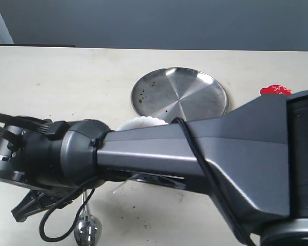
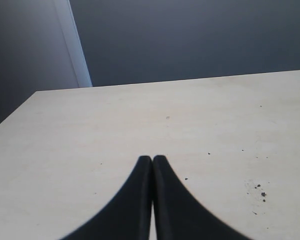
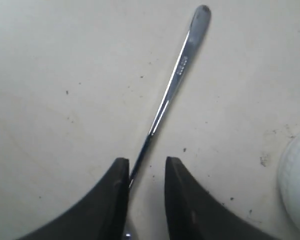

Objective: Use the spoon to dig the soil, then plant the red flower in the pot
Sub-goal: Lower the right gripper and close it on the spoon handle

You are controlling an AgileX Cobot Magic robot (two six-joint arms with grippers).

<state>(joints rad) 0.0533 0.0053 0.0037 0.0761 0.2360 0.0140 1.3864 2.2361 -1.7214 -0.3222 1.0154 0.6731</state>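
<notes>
The right gripper is sitting low over the table with its jaws narrowly parted — the spoon is lying flat beneath them. The left gripper is pressed closed, holding nothing. The pot is peeking out behind the arm, just near of the steel plate.

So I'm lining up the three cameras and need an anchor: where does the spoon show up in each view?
Exterior view: only the spoon bowl and lower handle show, at the bottom edge left of centre, under the arm.
Left wrist view: not in it; just bare table beyond the closed fingers.
Right wrist view: the handle runs diagonally from the upper right down beneath the open fingers.
Shared landmark: the white pot.
</notes>
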